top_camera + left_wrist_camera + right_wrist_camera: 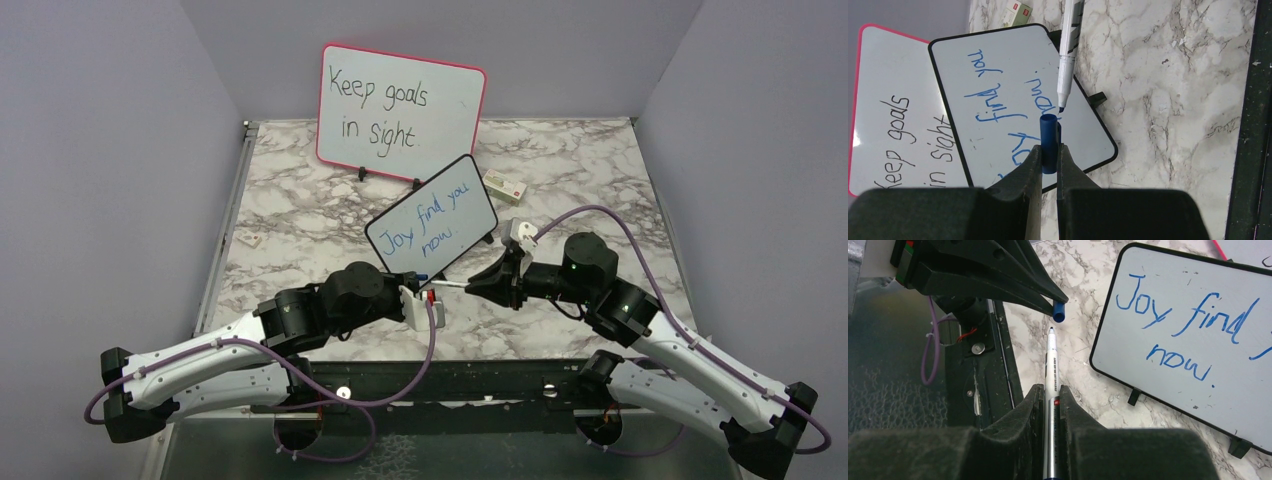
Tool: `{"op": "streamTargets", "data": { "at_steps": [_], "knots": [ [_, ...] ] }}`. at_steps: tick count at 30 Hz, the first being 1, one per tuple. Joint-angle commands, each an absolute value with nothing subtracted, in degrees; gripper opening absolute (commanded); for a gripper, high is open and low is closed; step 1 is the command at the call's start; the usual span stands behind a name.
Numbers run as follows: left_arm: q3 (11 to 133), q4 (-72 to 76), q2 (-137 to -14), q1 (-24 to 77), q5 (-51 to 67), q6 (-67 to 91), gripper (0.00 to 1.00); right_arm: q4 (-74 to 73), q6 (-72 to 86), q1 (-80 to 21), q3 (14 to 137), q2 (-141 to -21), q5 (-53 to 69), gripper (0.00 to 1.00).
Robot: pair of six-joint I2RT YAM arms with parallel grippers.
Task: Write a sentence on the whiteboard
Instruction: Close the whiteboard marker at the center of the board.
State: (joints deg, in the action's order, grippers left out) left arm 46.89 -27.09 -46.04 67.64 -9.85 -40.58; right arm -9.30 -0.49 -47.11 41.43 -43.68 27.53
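Whiteboard (432, 215): black-framed.
Sentence (428, 225): blue, slanted, "Joy find you now."
Left hand (1049, 150): clamped on cap (1048, 135).
Right hand (1050, 390): clamped on marker (1051, 365).

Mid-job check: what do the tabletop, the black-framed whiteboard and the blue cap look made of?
Tabletop: marble-patterned, grey veins on white, dull sheen; stone or laminate, can't tell. Whiteboard: smooth white coated panel, black frame probably plastic. Cap: smooth blue plastic, likely.
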Motion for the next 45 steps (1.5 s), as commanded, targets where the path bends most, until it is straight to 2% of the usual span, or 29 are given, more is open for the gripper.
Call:
{"op": "streamTargets", "data": {
  "at_steps": [1, 19, 45],
  "knots": [
    [46.63, -26.06, -45.56, 67.94, -7.22, -41.22, 0.0, -6.73, -0.4, -46.8, 42.98, -43.37, 27.38, 0.01],
    [46.61, -26.1, -46.13, 67.94, -5.05, -41.23, 0.0, -6.35, -0.22, -46.84, 42.45, -43.5, 23.92, 0.01],
    [50.59, -25.66, -48.9, 67.89, -4.25, -38.1, 0.0, -7.02, -0.79, -46.84, 42.34, -46.33, 26.63, 0.01]
  ]
}}
